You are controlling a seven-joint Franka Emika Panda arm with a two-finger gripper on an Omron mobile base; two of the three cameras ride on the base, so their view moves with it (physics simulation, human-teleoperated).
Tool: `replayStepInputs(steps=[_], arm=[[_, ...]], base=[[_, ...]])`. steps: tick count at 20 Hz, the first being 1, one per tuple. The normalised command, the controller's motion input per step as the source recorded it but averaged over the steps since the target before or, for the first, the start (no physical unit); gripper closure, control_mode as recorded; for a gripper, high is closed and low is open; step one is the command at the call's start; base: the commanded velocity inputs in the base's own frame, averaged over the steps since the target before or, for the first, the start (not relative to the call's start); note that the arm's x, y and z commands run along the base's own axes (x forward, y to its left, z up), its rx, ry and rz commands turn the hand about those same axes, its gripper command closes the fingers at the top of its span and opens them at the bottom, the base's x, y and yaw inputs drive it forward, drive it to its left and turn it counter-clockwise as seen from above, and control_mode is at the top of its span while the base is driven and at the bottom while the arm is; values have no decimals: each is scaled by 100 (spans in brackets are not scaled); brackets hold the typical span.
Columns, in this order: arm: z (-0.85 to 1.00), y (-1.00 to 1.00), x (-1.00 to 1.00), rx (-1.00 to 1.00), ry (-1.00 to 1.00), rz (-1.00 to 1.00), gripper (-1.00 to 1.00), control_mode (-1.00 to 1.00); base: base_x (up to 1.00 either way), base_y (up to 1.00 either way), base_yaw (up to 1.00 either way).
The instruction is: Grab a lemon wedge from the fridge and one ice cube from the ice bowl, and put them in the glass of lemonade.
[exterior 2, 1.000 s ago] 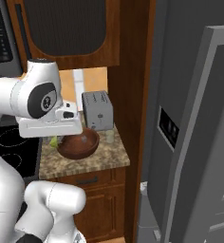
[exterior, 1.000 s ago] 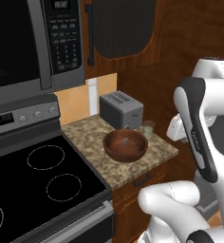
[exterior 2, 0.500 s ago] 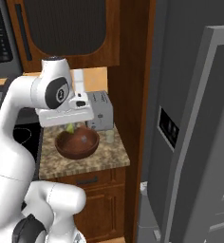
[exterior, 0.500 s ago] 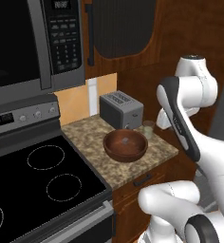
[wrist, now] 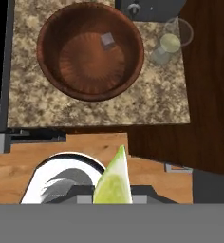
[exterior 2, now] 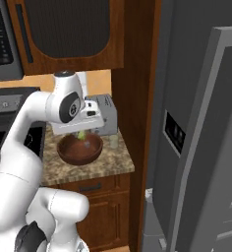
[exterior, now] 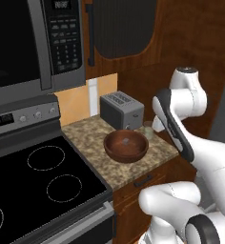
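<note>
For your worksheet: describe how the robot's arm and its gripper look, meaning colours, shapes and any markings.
The arm is made of glossy white rounded segments with dark grey to black bands and round caps at the joints. One round dark joint cap carries small white marks. The gripper sits under a white, boxy hand.

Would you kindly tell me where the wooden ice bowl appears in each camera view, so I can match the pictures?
Left base view: the ice bowl sits right of centre on the granite counter, in front of the toaster.
Right base view: it sits left of centre, beneath the end effector.
Hand view: it sits at upper left, one ice cube inside.
Shared landmark: the glass of lemonade, just beside the bowl.
</note>
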Motion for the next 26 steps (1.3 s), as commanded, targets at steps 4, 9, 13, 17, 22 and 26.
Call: replayStepInputs(steps=[4,9,13,17,22,26], arm=[[-5,-1,100,0,0,0,100,-100],[-15,-4,96,0,0,0,100,-100],[-18,-25,64,0,0,-3,100,-100],[-13,-12,52,0,-1,-7,100,-100],[-16,-5,22,0,0,-2,100,-100],[-38,-1,0,0,0,0,100,-100]], base=[[0,0,0],[0,0,0],[0,0,0],[0,0,0],[0,0,0],[0,0,0]])
